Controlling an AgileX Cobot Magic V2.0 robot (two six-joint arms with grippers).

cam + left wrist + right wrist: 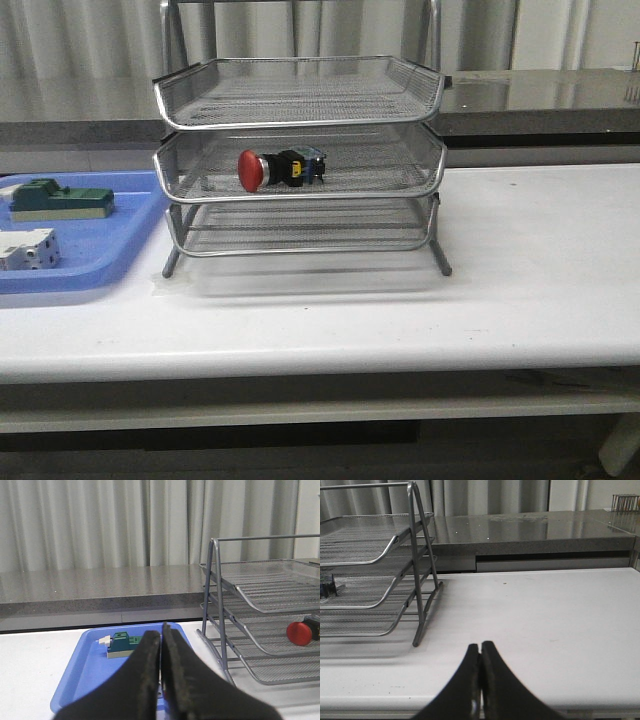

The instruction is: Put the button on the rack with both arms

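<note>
The button (278, 169), with its red head, black and yellow body and bluish rear, lies on its side in the middle tier of the silver wire-mesh rack (300, 195). It also shows in the left wrist view (300, 632); in the right wrist view only its rear end (326, 588) shows. My left gripper (161, 632) is shut and empty, held over the blue tray, left of the rack (260, 615). My right gripper (480, 650) is shut and empty, above the white table to the right of the rack (380, 580). Neither arm shows in the front view.
A flat blue tray (100, 255) lies left of the rack and holds a green-topped block (58, 198) and a white block (27, 249). The green block shows in the left wrist view (122, 644). A grey counter (540, 100) runs behind the white table (520, 280).
</note>
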